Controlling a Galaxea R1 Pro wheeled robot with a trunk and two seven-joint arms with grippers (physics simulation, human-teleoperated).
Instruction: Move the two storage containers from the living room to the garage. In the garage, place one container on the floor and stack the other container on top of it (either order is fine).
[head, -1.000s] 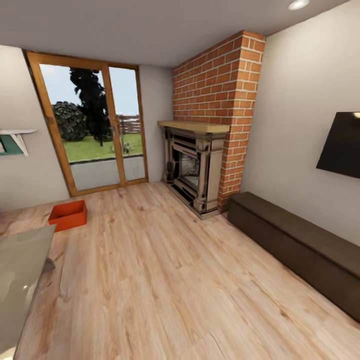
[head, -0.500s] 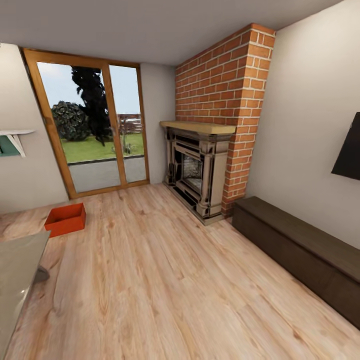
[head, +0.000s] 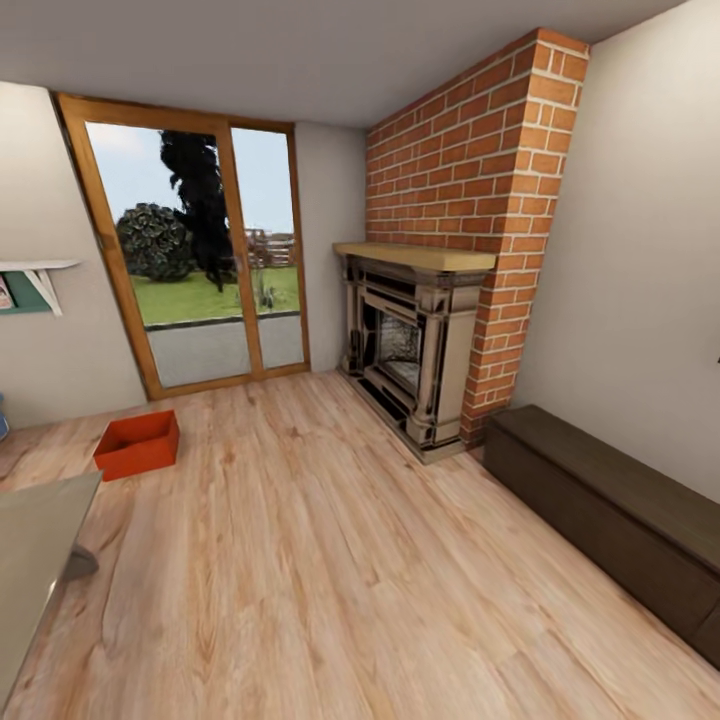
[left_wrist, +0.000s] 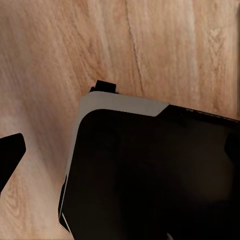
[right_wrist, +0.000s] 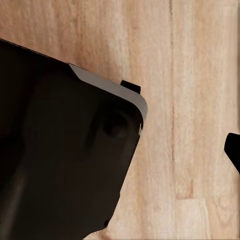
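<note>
Step in hand, as I judge it: approach to the first pickup, nothing carried yet. I stand in the living room on the plank floor (head: 330, 560). One container (head: 138, 444) sits on that floor near the glass door (head: 195, 260), well apart from me and to my left; its inside looks empty. The second container is not located. Fireplace (head: 410, 340) ahead, dark bench (head: 610, 510) along the right wall. Next move calls for driving closer and turning left to bring the container within arm's reach. Wrist views give dark robot body over the planks; whether either tool is spread or pressed together I cannot tell
</note>
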